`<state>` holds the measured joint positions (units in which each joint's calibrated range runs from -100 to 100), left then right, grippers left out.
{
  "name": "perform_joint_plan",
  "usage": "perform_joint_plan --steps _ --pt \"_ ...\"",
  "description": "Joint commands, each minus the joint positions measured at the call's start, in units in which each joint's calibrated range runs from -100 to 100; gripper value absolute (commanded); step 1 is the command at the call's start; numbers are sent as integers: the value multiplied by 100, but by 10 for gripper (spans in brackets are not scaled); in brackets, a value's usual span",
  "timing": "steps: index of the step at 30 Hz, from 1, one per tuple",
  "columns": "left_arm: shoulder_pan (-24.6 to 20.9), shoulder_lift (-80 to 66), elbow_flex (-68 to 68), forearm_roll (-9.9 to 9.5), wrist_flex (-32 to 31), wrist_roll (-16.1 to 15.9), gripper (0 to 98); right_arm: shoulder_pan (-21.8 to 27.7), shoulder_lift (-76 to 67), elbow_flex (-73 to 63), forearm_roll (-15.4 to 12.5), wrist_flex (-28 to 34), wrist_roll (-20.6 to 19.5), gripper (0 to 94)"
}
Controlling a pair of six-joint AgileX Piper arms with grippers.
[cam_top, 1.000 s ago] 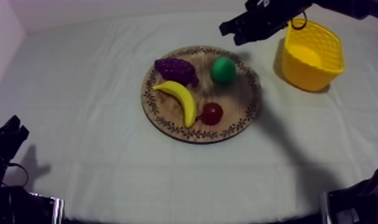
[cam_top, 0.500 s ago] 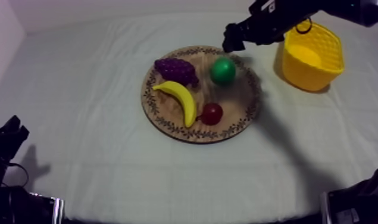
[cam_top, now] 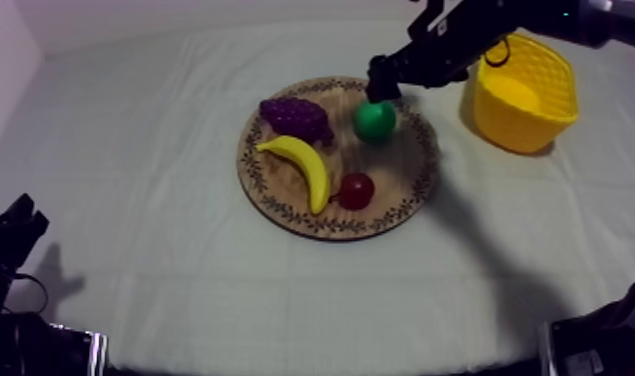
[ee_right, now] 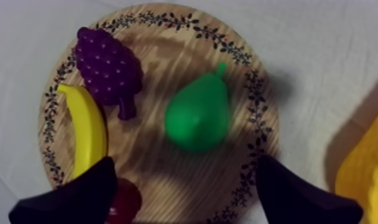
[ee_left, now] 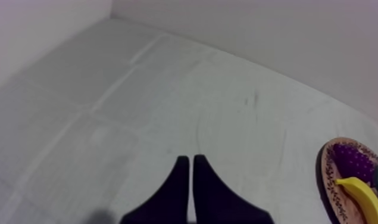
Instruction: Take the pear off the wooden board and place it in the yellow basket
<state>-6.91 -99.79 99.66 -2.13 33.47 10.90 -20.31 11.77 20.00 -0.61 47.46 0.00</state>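
Over the round wooden board with the patterned rim, my right claw hovers, fingers spread wide with nothing gripped. The green pear lies on the board close by (beside purple grapes, a yellow banana and a small red fruit). The yellow basket stands nearby on the counter. My left claw is pinched together, empty.

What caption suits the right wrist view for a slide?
Right tool, open, over the pear on the wooden board, with grapes and banana beside.

Left claw, right claw: black tapered fingers, rounded tips, seemingly matte.
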Motion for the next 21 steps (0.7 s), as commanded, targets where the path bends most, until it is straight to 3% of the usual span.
perform_joint_plan --steps 1,7,12,21 --pt "-1 -4 0 1 0 1 1 1 251 -75 59 -36 -76 853" --pt "-1 -4 0 1 0 1 1 8 778 -233 274 -307 -240 847" --pt "-1 -4 0 1 0 1 1 -102 1226 -452 653 -468 -595 840" --pt "-1 -4 0 1 0 1 1 -227 1807 -804 1081 -551 -1040 786"
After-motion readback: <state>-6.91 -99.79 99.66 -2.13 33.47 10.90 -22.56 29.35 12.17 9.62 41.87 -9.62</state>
